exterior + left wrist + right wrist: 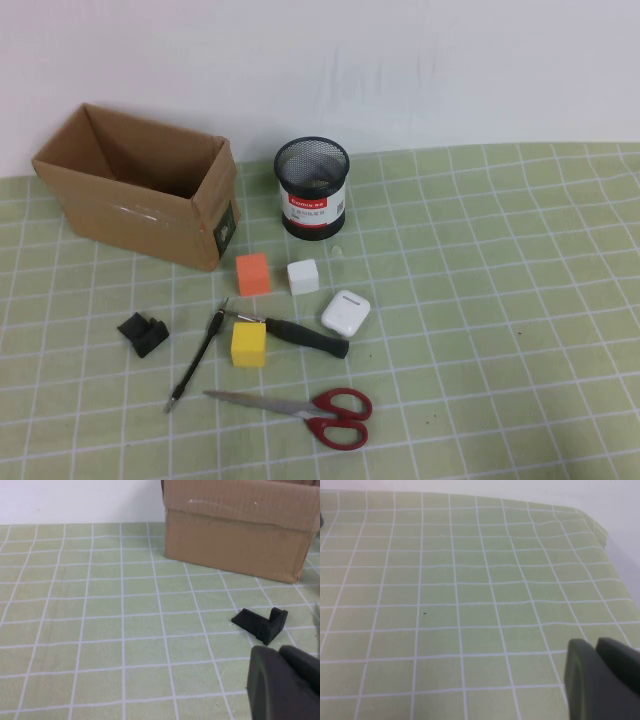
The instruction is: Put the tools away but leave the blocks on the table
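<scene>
The left gripper (280, 680) shows only as a dark corner in its wrist view, with its fingers pressed together and nothing between them. The right gripper (600, 675) is the same, cut off at the edge, fingers together and holding nothing. Neither arm shows in the high view.

The left one hangs low over the table (520, 300), near the small black bracket (261, 624) and the cardboard box (240, 525). The right one hangs over bare green squares on the right side.

The scissors (300, 410) lie flat at the near edge, blades pointing left, red handles to the right. The screwdriver (300, 335) lies left to right, with its steel tip to the left, partly hidden behind the yellow block (248, 343). The thin driver (197, 362) slants from near-left up to far-right.

The orange block (253, 273) and white block (303, 277) sit side by side farther back. The white case (345, 312) is just behind the screwdriver's handle end. The inside of the black mesh cup (312, 187) is hard to make out.
</scene>
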